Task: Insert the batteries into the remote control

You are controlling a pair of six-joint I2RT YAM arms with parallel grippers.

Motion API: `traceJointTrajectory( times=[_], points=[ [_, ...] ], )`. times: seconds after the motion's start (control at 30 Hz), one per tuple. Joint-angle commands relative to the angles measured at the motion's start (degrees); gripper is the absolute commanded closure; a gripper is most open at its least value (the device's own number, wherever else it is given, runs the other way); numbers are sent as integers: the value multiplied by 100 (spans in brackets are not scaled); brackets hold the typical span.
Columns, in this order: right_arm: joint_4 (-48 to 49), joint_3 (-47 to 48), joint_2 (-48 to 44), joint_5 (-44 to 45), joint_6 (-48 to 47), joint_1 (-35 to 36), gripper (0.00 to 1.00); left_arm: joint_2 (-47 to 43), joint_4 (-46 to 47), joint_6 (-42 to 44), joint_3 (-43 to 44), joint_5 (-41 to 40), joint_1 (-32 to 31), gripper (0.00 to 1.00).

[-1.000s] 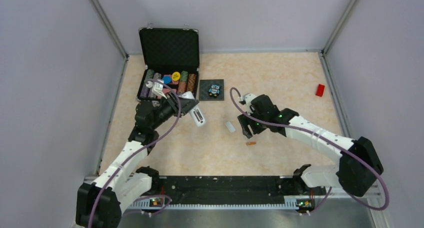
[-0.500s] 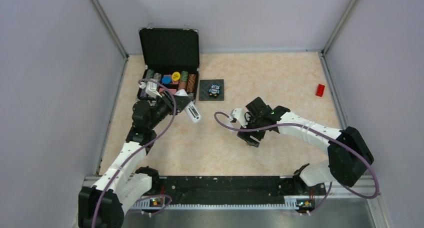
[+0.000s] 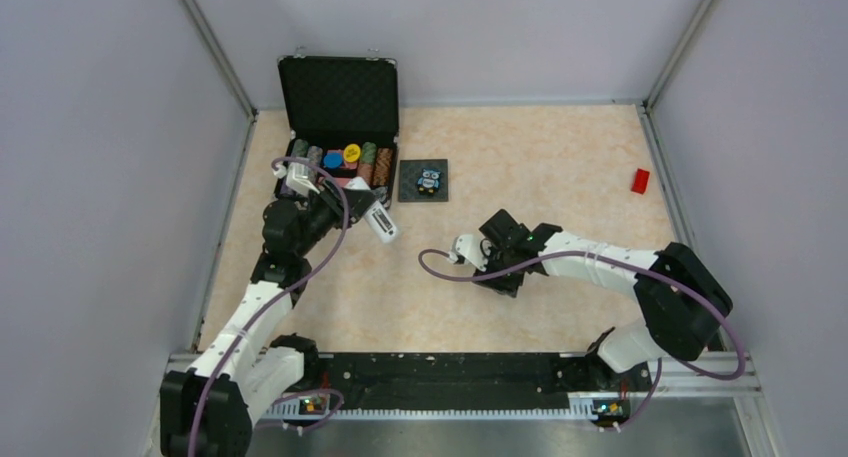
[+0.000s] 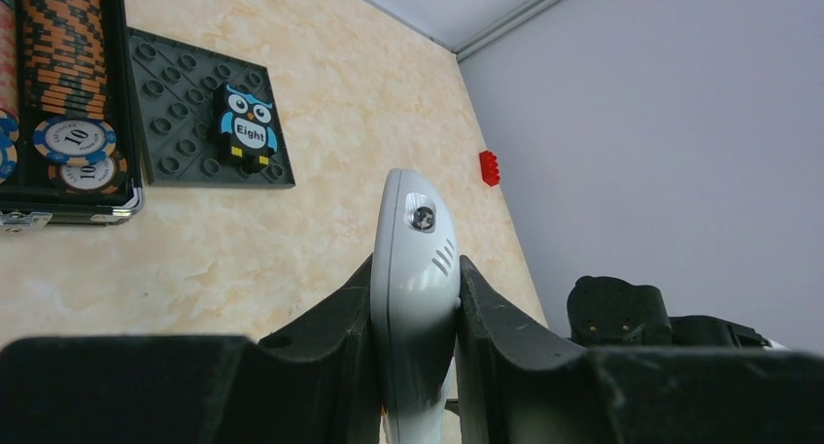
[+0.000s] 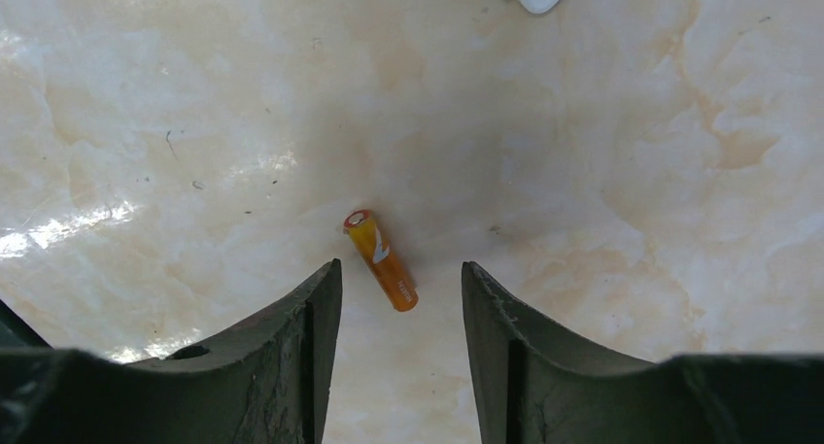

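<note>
**On the table (image 3: 560, 167): squaring up to the orange battery (image 5: 381, 259)**

Toward its left edge, the left gripper (image 4: 413, 298) is pinching the remote control (image 4: 416, 240). Near the middle, the right gripper (image 5: 400, 269), jaws spread, is straddling the orange battery, which is lying slanted. Turning the wrist square before closing seems wise.

Chip case (image 3: 338, 97), owl tile (image 3: 408, 189), red block (image 3: 640, 180)
</note>
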Motion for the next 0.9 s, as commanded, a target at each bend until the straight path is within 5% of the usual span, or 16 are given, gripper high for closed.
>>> traceJointTrajectory(
  times=[0.0,0.53,0.73,0.87],
  points=[
    [552,-69,41,207,24,69,55,35,403,10,180,-13,85,100],
    [701,-277,79,300,169,65,63,121,555,-81,103,133,159,100],
    [792,-147,248,539,419,67,96,125,555,-128,47,204,164,100],
    [788,168,151,525,969,69,100,161,559,-185,45,323,159,100]
  ],
)
